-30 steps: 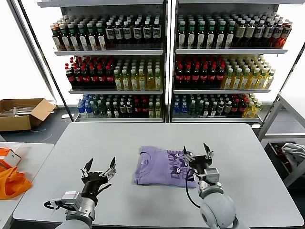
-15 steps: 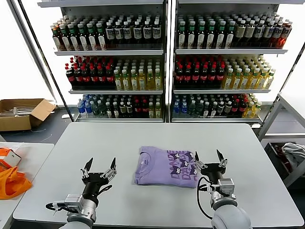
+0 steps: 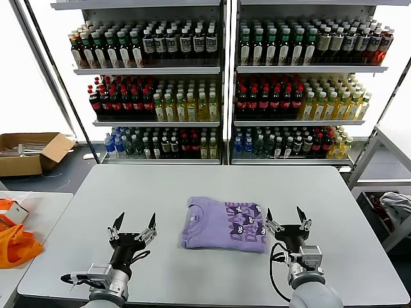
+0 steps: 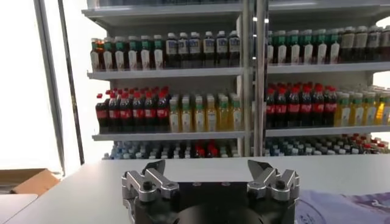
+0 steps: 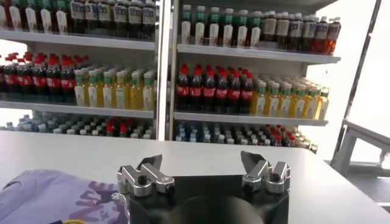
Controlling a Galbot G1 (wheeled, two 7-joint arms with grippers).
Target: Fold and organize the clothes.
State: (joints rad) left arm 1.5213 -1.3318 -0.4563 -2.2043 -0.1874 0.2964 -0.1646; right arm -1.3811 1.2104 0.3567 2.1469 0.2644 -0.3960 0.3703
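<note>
Two tall shelving units (image 3: 221, 77) across the far side, packed with rows of bottles (image 3: 148, 102) in dark, red, yellow and clear blue

Large grey table (image 3: 160, 186) spanning the middle, running from the shelving toward the robot

A second, lower table surface (image 3: 29, 218) off to the left, carrying an orange plastic bag (image 3: 16, 247) at its near edge

An open cardboard box (image 3: 29, 151) on the floor at far left, beyond that surface

One lavender T-shirt (image 3: 221, 223) lying folded into a flat rectangle near the middle of the grey table, printed side up, dark purple lettering toward its right half, neckline toward the left

Right gripper (image 3: 287, 219) poised just right of the shirt's right edge, fingers spread wide and released, pointing away from the robot, grasping nothing; the nearer finger does not touch the cloth

Same shirt visible in the right wrist view as a lavender patch (image 5: 55, 195) beside the spread fingers (image 5: 146, 173)

Left gripper (image 3: 133, 226) hovering over bare table left of the shirt, apart from it, fingers likewise spread and released, empty

A corner of the shirt (image 4: 344, 207) showing in the left wrist view beyond that gripper's far finger (image 4: 268, 176)
</note>
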